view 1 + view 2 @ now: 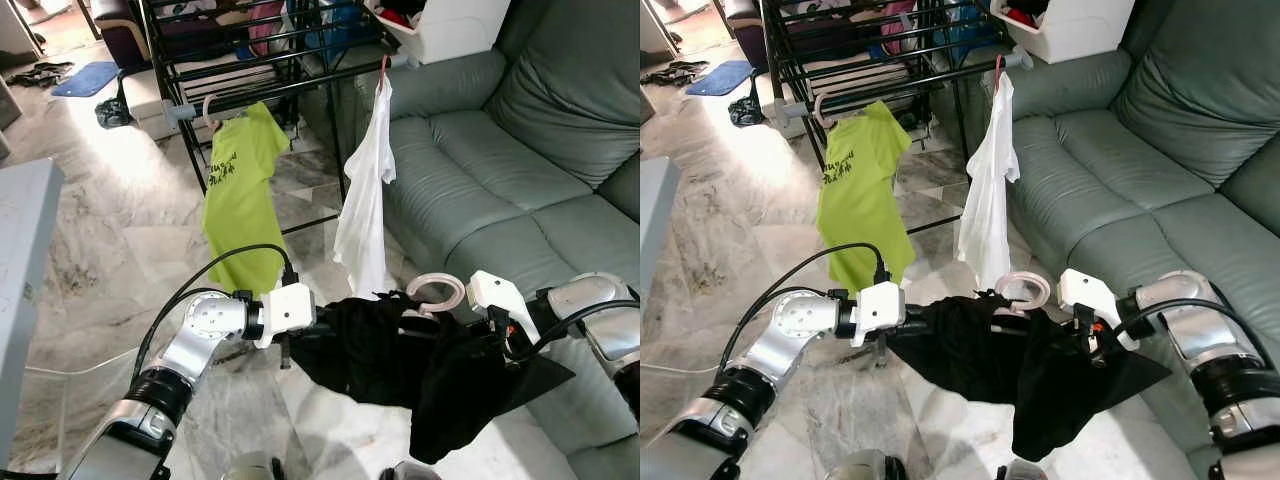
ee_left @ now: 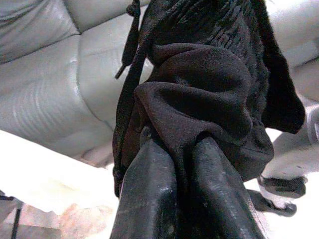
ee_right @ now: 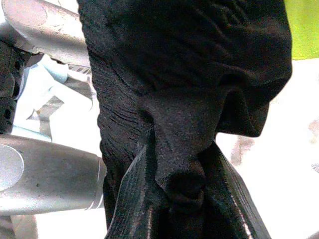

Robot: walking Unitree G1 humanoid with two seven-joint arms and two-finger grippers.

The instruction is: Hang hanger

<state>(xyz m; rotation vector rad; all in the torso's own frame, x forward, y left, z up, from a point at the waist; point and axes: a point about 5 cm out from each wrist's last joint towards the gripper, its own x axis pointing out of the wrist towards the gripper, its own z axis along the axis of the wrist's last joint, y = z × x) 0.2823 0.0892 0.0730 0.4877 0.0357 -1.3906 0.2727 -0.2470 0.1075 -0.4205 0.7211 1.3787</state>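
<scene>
My left hand [image 1: 287, 352] is pinching one side of the black garment [image 1: 400, 360], which hangs low between my arms, just this side of the sofa [image 1: 520, 180]. The pinkish hanger [image 1: 436, 293] hook pokes up mid-cloth. My right hand [image 1: 497, 338] is clamped on the other side. Limp, light fabric; I'd hold the stiff hanger near its hook. The green shirt [image 1: 240, 190] on the far rack [image 1: 250, 60] has unreadable dark print

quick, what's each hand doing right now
Left hand: closed, pinching a fold of the black garment.
Right hand: closed, gripping the same black garment at its other end.
</scene>
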